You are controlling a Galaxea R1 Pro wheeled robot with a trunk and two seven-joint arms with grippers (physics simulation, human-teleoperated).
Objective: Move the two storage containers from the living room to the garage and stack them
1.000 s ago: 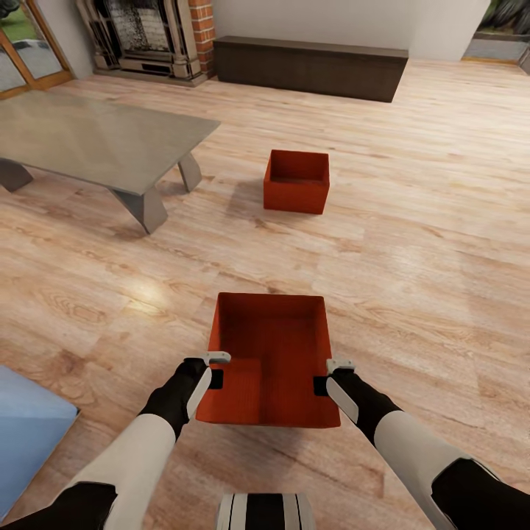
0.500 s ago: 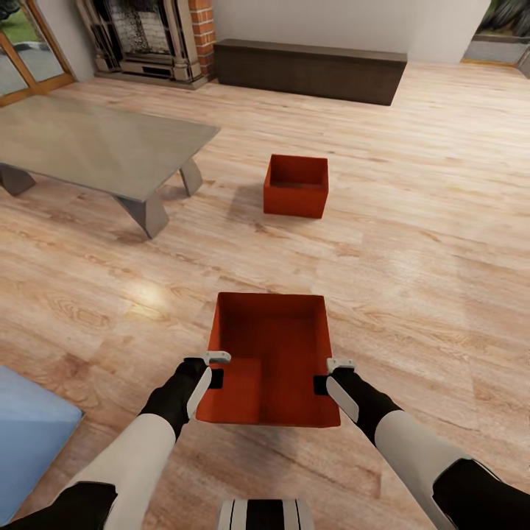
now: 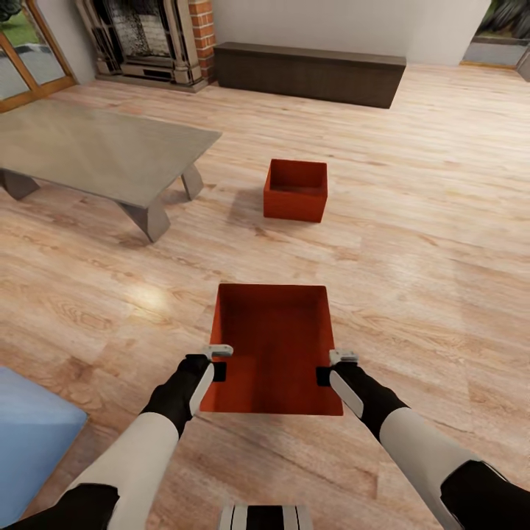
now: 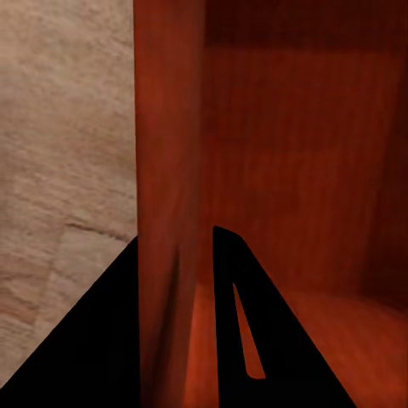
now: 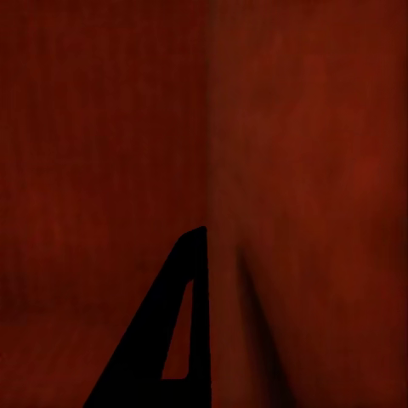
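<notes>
Red container higher between claws than before.

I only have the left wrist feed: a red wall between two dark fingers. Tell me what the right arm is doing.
Observer: The right gripper grips the opposite side wall of the same storage container, which the head view shows held between both arms.
Operator: Confirm where the second box sits.
Observer: The other storage container stands on the wood floor straight ahead, beyond the held one and apart from it.
Operator: Report anything near that path.
Observer: A low grey table stands on the robot's left, its nearest leg close to the far box but not touching it.
</notes>
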